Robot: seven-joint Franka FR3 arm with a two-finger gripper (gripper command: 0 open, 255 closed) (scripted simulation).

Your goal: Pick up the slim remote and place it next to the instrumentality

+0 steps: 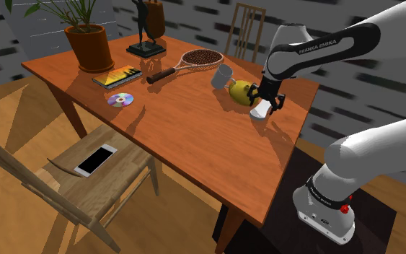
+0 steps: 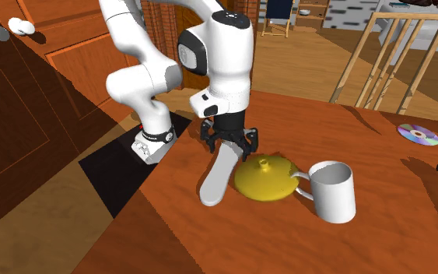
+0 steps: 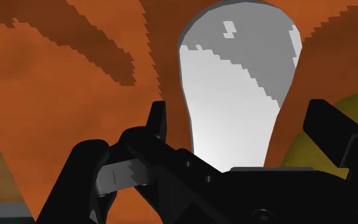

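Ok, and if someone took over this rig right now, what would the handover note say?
Gripper: open around the remote, which lies on the table.
Nearby: yellow object right beside the remote, mug just past it, racket farther along the table.
Done: gripper brought to the remote.
Left: grasp it, set it beside the target and let go. The task's wording does not settle which thing that is.

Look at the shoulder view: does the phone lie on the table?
No, the phone lies on the seat of the chair, beside the table.
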